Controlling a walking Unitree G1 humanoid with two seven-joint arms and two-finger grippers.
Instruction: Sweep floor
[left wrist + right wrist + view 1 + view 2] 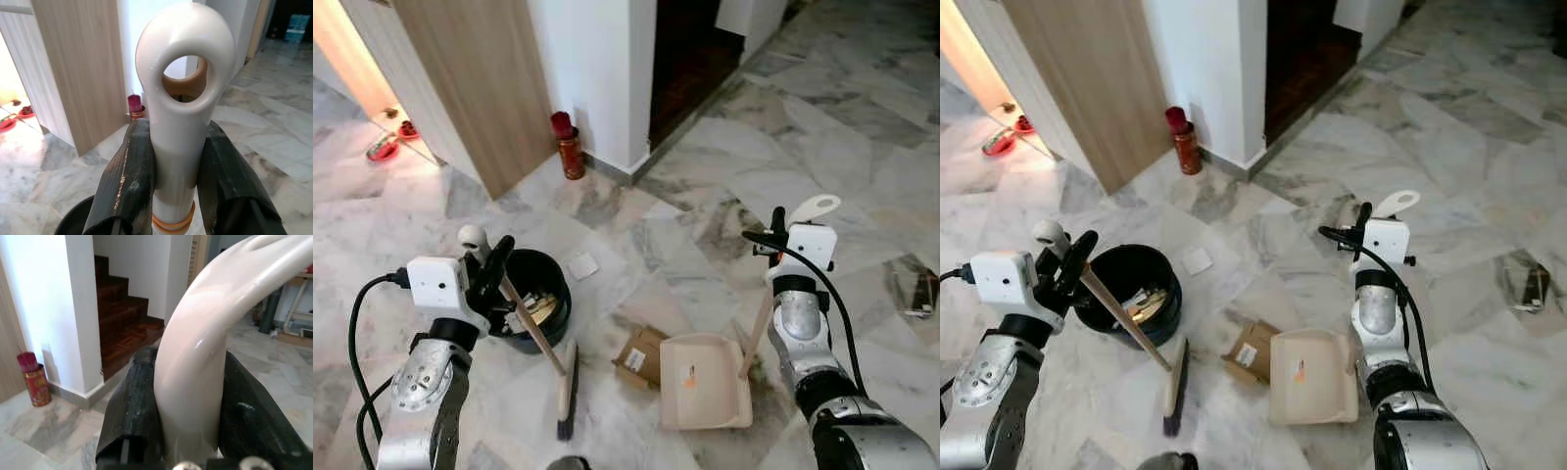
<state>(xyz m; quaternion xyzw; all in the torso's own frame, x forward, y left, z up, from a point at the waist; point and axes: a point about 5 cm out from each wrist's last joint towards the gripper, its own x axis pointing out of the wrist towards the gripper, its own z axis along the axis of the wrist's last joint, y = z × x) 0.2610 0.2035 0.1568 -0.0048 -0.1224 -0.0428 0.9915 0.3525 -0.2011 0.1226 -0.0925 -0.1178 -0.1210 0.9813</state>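
My left gripper (pixel 487 262) is shut on the white-capped wooden handle of a broom (pixel 533 338), whose dark brush head (pixel 567 390) rests on the marble floor. My right gripper (pixel 776 238) is shut on the white handle of a cream dustpan (pixel 705 394) that sits flat on the floor. A crumpled brown cardboard piece (pixel 639 356) lies just left of the pan's mouth, between it and the brush. A black bin (pixel 530 297) holding scraps stands behind the broom. In the wrist views, the black fingers (pixel 128 181) clamp the broom's looped end and the fingers (pixel 134 406) clamp the dustpan handle.
A small white paper square (pixel 582 265) lies on the floor past the bin. A red can (pixel 569 147) stands by the white wall corner. A wooden door panel (pixel 480 78) is at left, dark stairs (pixel 124 328) beyond. Debris (pixel 915 289) lies far right.
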